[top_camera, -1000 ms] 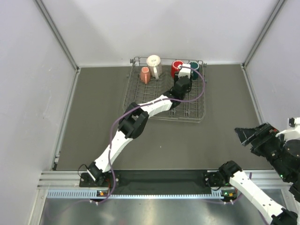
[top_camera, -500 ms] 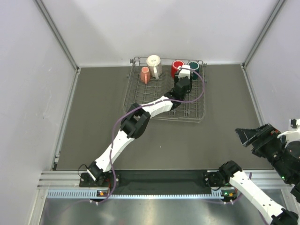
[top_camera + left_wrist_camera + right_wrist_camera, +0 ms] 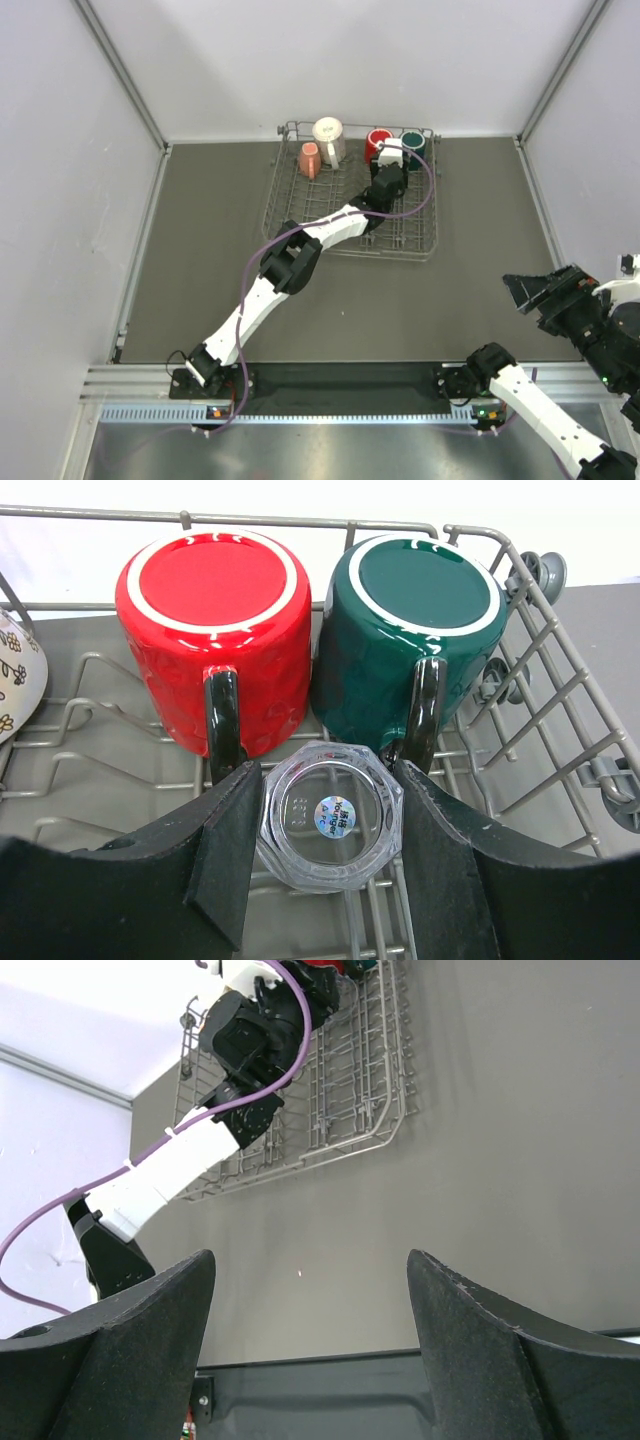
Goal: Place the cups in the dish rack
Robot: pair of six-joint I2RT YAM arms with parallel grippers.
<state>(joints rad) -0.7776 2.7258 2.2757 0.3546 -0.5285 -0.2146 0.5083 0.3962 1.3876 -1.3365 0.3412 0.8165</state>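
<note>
The grey wire dish rack (image 3: 300, 215) sits at the back of the table. In it, mouth down, stand a white speckled mug (image 3: 328, 138), a salmon-pink mug (image 3: 309, 160), a red mug (image 3: 377, 143) and a dark green mug (image 3: 414, 143). My left gripper (image 3: 330, 830) reaches into the rack (image 3: 560, 710), shut on an upside-down clear glass (image 3: 330, 815) with both pads against its sides. The glass is just in front of the red mug (image 3: 215, 640) and green mug (image 3: 420, 630). My right gripper (image 3: 310, 1290) hangs open and empty near the table's right front (image 3: 520, 290).
The white mug's edge (image 3: 15, 680) shows at the left of the left wrist view. A purple cable (image 3: 425, 195) loops over the rack beside the left wrist. Grey walls enclose the dark mat (image 3: 200, 260); a metal rail (image 3: 330, 375) runs along the near edge.
The left arm has crept a little farther toward the rack's back row with the glass. The right arm has drifted slightly toward the near edge.
</note>
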